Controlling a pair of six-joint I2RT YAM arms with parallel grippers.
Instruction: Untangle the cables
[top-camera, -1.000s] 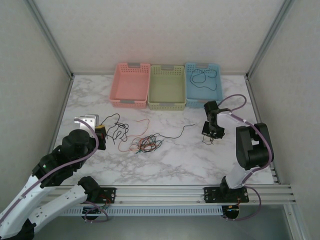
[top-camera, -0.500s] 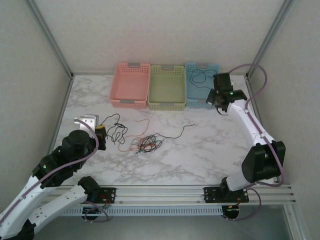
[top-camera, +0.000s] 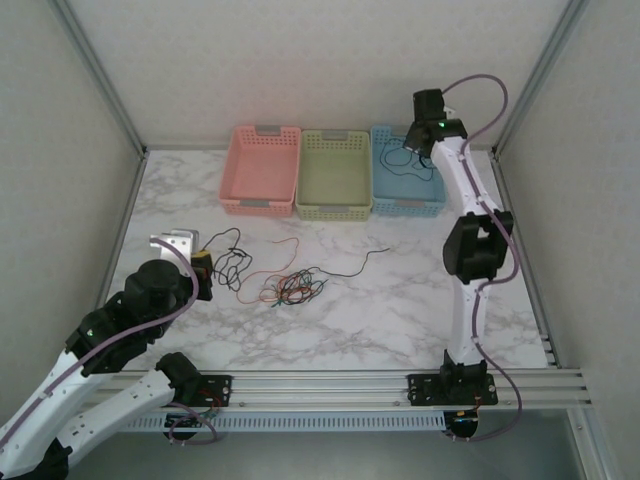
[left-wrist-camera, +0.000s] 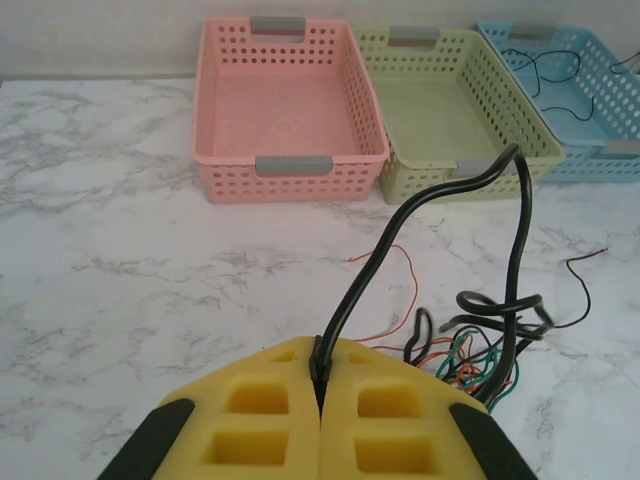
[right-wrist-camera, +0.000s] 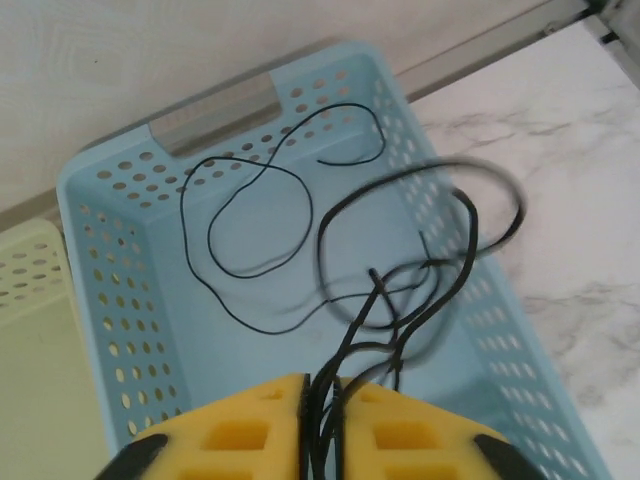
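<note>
Black cable (right-wrist-camera: 468, 245) pinched narrowly in my right gripper (right-wrist-camera: 320, 388) above blue basket (right-wrist-camera: 100, 300), worktop's far right corner | release centred, low | my left gripper (left-wrist-camera: 320, 365) clamps thick black wire (left-wrist-camera: 348, 300).

A white marble-patterned table (top-camera: 400, 310) fills the floor of a walled cell. Along its far edge three plastic baskets stand side by side, touching: a pink basket (top-camera: 265, 205) on the left, a green basket (top-camera: 335, 210) in the middle, a blue basket (top-camera: 408, 208) on the right. Nearer, left of centre, lies a tangle of thin cables (top-camera: 292, 288). A black strand (top-camera: 350, 268) trails right from it, a red strand (top-camera: 285, 243) curves just beyond, and black loops (top-camera: 232, 262) lie to its left.
</note>
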